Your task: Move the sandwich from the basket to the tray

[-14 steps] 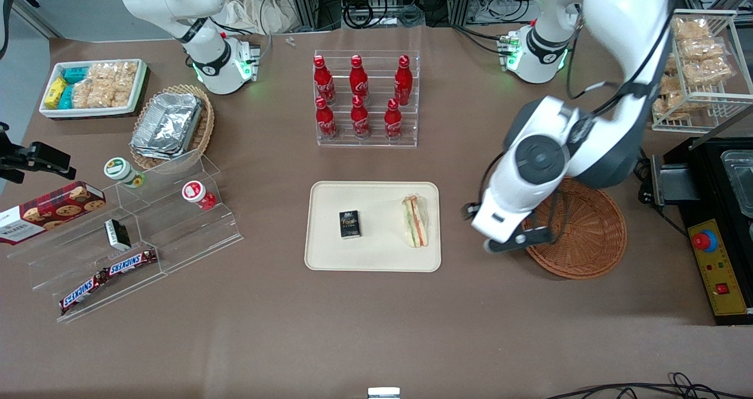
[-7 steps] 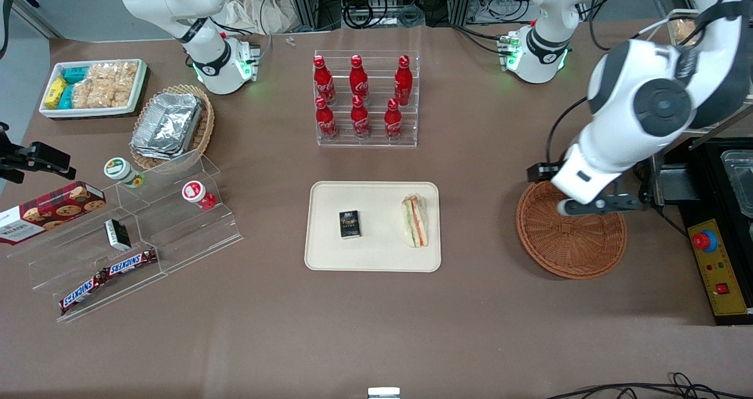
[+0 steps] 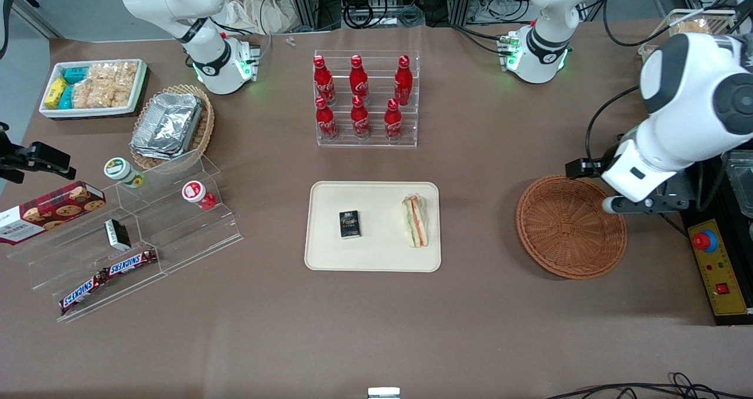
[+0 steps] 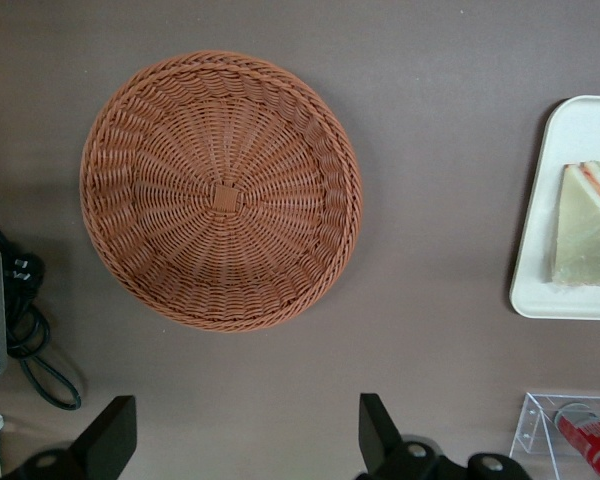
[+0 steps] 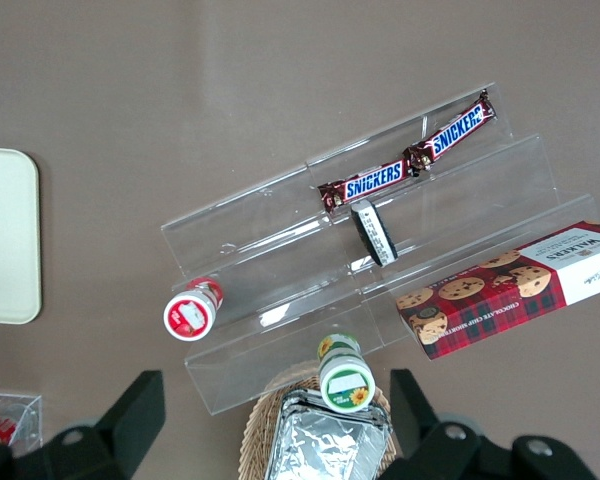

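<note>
Brown tabletop everywhere; above it the gripper point(image 3: 641, 203) hangs with fingers spread and nothing held, at the rim of the empty basket point(image 3: 570, 227). Well apart, the sandwich point(image 3: 415, 220) lies on the tray point(image 3: 329, 252). Placement looks finished; only parking the arm seems left.

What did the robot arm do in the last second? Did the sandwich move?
The working arm swung away from the tray, crossed above the basket and rose; its gripper now hangs open and empty by the basket's rim toward the working arm's end of the table. It took hold of nothing. The sandwich stayed on the tray beside the small black box, and the basket stayed empty.
</note>
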Available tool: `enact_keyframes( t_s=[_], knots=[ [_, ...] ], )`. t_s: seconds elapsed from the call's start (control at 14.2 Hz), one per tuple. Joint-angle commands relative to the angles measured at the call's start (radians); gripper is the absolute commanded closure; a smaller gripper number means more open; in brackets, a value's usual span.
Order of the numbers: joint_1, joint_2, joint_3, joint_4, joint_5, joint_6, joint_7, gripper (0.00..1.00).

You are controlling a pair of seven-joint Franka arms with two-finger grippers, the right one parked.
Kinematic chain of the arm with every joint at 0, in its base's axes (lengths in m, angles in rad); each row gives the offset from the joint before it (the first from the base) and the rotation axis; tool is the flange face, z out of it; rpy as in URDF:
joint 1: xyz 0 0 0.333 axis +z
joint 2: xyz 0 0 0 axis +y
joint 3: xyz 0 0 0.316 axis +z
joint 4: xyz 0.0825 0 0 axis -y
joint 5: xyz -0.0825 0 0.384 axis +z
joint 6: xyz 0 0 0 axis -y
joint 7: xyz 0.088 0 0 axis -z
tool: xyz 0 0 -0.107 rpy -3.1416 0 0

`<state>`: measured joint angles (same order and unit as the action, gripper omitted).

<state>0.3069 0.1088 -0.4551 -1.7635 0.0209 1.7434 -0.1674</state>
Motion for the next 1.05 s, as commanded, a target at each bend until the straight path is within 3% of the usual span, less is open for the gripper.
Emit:
enact_keyframes(
  t_s=[0.0, 0.28, 0.49, 0.7, 0.98],
  knots=[
    [0.014, -0.041, -0.01, -0.027, -0.026, -0.018, 0.022, 0.0],
    [-0.034, -0.076, 0.024, -0.059, -0.013, -0.025, 0.031, 0.0],
    [-0.182, -0.122, 0.214, -0.1, -0.013, -0.021, 0.098, 0.0],
    [-0.186, -0.146, 0.23, -0.125, -0.012, -0.005, 0.147, 0.0],
    [-0.186, -0.048, 0.225, 0.031, -0.01, -0.089, 0.152, 0.0]
  ],
)
